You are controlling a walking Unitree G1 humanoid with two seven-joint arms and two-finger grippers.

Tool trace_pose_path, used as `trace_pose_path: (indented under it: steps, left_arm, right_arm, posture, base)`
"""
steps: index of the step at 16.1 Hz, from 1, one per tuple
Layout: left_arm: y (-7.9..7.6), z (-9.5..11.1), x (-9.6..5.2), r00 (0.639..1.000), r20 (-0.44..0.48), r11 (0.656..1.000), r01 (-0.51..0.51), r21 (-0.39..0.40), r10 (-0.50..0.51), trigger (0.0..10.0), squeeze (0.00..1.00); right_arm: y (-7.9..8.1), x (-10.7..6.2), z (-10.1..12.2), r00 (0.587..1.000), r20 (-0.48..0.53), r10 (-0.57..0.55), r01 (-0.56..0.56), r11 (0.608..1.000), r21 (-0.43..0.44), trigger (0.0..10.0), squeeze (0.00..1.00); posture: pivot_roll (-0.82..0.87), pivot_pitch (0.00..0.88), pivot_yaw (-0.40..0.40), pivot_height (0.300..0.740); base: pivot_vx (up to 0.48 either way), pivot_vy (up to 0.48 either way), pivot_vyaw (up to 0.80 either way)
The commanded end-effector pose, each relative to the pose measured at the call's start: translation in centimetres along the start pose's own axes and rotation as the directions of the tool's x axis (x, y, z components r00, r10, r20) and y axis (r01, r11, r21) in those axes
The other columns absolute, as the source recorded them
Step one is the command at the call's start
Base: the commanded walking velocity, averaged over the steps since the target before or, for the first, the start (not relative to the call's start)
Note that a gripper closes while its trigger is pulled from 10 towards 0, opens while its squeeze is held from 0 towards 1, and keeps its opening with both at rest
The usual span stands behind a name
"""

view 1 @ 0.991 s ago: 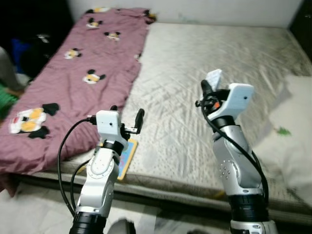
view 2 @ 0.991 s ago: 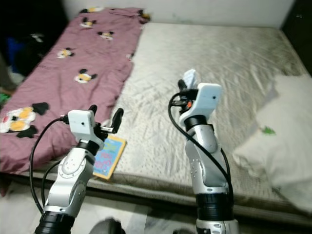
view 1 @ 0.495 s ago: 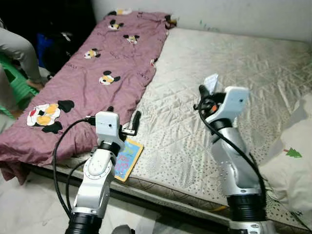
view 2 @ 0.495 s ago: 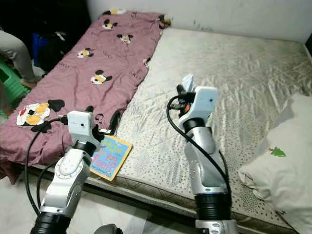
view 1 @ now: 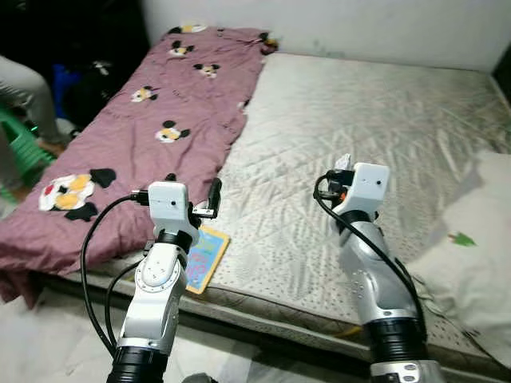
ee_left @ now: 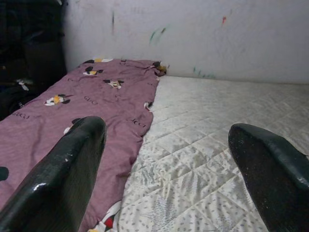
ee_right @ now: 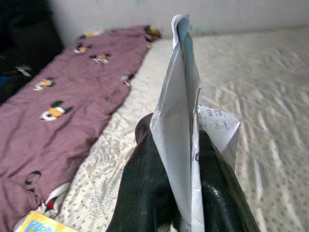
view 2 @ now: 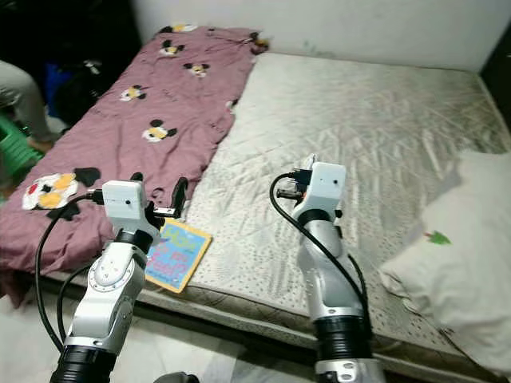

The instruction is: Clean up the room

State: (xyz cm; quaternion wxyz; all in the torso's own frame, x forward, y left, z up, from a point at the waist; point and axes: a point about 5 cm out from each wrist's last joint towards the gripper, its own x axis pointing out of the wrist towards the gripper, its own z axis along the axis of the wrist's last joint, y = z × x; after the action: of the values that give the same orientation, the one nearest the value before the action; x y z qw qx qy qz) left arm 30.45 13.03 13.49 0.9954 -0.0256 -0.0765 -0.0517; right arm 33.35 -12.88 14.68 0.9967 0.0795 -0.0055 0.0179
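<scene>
My right gripper (ee_right: 176,140) is shut on a folded white paper (ee_right: 186,111) with handwriting on it, held upright over the middle of the quilted mattress (view 1: 359,104). In the head view the paper (view 1: 344,162) pokes up beside the white wrist. The left gripper (view 1: 193,187) is open with nothing between its fingers (ee_left: 67,164), hovering over the bed's near edge. Just below it a colourful children's book (view 1: 206,249) lies on the mattress edge, beside the purple mouse-print blanket (view 1: 152,120).
A white pillow (view 1: 471,239) lies at the bed's right side. A person's leg (view 1: 24,80) and a green stool (view 1: 20,140) are at the far left by dark clutter. A white wall runs behind the bed, and pale floor lies below its near edge.
The camera has swung, shifting the whole scene. My right gripper has come down closer to the mattress with the paper still in it. The left gripper has stayed open above the book.
</scene>
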Motion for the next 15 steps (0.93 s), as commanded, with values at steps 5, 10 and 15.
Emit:
trace_pose_path:
  steps: [5, 10, 15]
  left_arm:
    - [0.3, -0.8, -1.4, 0.998, -0.055, 0.998, 0.028, -0.059, -0.032, 10.0, 0.00]
    - [0.0, -0.3, -0.6, 0.999, -0.038, 0.996, -0.017, -0.089, 0.014, 10.0, 0.00]
    - [-0.2, 0.2, -0.5, 1.000, -0.001, 0.998, 0.003, -0.061, -0.003, 10.0, 0.00]
  right_arm:
    - [-1.8, -0.9, -2.0, 0.995, -0.060, -0.079, 0.079, 0.997, -0.004, 10.0, 0.00]
    - [-0.8, -0.5, -2.4, 0.998, -0.061, -0.035, 0.035, 0.999, 0.010, 10.0, 0.00]
    - [-0.8, -0.1, -2.5, 0.997, -0.071, -0.034, 0.037, 0.999, 0.028, 10.0, 0.00]
  posture:
    - [-0.04, 0.094, 0.016, 0.740]
    - [-0.02, 0.092, 0.003, 0.740]
    - [-0.02, 0.102, 0.003, 0.740]
  base:
    - [0.000, 0.000, 0.00]
    - [0.000, 0.000, -0.59]
    - [0.000, 0.335, -0.80]
